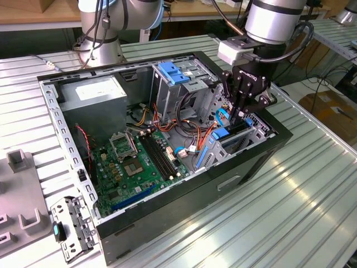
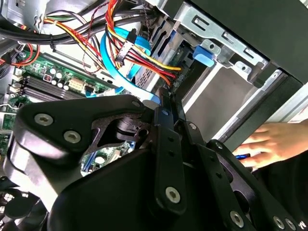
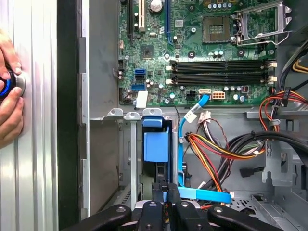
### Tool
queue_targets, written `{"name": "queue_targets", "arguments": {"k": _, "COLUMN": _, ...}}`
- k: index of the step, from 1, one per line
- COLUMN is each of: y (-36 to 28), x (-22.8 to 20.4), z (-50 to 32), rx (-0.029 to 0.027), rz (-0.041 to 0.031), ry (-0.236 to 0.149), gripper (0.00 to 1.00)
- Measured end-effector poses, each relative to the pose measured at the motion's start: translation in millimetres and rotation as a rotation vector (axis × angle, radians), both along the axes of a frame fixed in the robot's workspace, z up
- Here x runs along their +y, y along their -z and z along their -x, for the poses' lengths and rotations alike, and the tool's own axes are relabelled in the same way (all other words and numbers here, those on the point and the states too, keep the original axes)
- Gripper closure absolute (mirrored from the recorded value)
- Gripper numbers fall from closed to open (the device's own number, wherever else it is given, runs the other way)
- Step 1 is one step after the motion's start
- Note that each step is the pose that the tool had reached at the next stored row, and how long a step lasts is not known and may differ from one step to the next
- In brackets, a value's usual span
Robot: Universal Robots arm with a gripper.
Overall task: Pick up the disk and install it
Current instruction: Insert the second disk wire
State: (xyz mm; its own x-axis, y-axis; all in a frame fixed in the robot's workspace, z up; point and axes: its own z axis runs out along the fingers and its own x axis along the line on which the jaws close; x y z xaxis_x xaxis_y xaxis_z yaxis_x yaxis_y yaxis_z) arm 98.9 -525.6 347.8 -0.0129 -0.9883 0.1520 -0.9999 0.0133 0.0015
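End effector (image 1: 241,114) hung at the case's (image 1: 167,223) 3 o'clock drive bay, fingers pinched narrow with nothing visibly held; the disk (image 3: 156,144), blue bracket up, stood in the bay slot, seemingly inserted, final seating unconfirmed.

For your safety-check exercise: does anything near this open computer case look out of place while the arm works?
Yes. A person's hand rests on the ribbed table just outside the case wall, gripping a small round object, close to the gripper lowered over the blue-bracketed disk in its bay. A hand so near a working arm looks odd.
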Motion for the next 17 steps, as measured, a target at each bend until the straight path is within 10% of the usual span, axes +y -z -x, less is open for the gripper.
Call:
{"name": "queue_targets", "arguments": {"k": 4, "y": 0.5, "x": -4.3, "z": 0.1, "rx": -0.0123, "rz": -0.0432, "ry": 0.0, "gripper": 0.84}}
{"name": "queue_targets", "arguments": {"k": 8, "y": 0.6, "x": -20.9, "z": 0.3, "rx": -0.0151, "rz": -0.1133, "ry": 0.0, "gripper": 0.84}}
{"name": "queue_targets", "arguments": {"k": 11, "y": 9.3, "x": -26.4, "z": -0.1, "rx": -0.015, "rz": -0.1304, "ry": 0.001, "gripper": 0.84}}
{"name": "queue_targets", "arguments": {"k": 17, "y": 6.8, "x": -26.5, "z": -0.2, "rx": -0.0153, "rz": -0.1335, "ry": 0.0, "gripper": 0.76}}
